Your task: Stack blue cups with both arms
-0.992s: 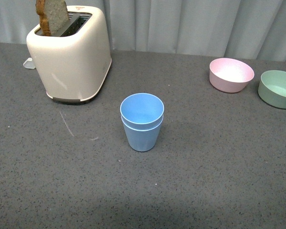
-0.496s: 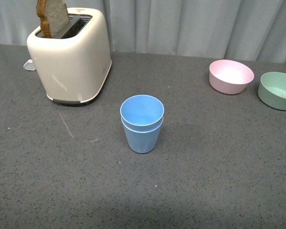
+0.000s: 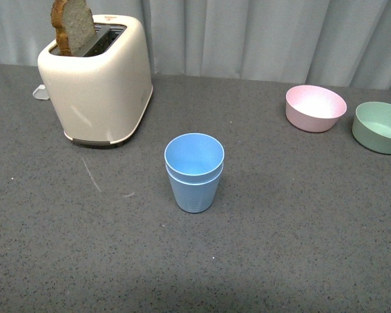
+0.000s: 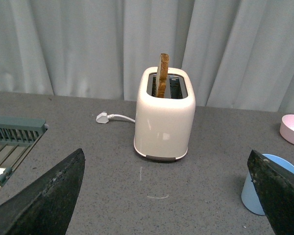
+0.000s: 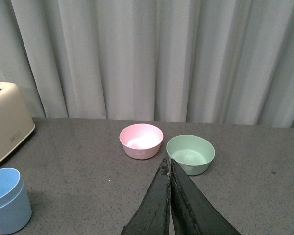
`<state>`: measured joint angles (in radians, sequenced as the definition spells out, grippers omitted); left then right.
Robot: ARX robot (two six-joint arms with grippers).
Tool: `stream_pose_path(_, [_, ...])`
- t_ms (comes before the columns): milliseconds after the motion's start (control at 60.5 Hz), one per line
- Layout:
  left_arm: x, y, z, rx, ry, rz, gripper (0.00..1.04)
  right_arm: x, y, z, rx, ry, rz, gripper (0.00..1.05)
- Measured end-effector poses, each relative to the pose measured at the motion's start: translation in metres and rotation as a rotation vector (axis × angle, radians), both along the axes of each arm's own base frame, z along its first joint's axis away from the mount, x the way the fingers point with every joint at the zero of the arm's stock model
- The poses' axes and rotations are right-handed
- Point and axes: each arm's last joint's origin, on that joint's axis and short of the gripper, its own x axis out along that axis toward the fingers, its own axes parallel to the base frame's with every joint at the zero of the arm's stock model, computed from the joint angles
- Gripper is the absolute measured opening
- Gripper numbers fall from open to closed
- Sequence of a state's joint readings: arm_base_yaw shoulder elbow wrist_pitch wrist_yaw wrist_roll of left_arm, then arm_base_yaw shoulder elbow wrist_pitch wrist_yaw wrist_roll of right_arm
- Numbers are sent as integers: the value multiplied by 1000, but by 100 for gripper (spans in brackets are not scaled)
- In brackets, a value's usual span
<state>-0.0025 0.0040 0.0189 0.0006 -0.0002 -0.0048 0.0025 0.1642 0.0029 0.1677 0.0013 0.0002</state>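
Since a second ago, the whole scene has slid slightly lower in the front view; the blue cups (image 3: 194, 171) remain nested, upright mid-table. Left gripper (image 4: 166, 196) spread wide, empty; right gripper (image 5: 170, 196) pressed closed on nothing. Speckled grey table (image 3: 300, 235), toaster (image 3: 98, 81) far left, pink bowl (image 3: 315, 107) and green bowl (image 3: 379, 126) far right, pale curtains (image 3: 260, 36) behind.

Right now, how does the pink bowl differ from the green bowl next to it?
The glossy pink round bowl is pale pink, while the matte green round bowl is sage green. In the front view the pink one sits nearer the cream toaster and farther back on the grey speckled table; the green one sits at the right edge, slightly closer to the robot. Both are upright, empty, apart, and similar in size and shape.
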Motion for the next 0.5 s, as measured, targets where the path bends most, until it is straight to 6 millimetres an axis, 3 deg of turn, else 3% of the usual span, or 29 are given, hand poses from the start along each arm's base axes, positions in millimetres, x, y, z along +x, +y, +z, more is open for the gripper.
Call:
stream_pose_path(149, [0,0,0,0,0,0,98,-10,0,-2,-1,3,3,2])
stream_pose_path(496, [0,0,0,0,-1,0,98,-10,0,-3,-1,5,3,63])
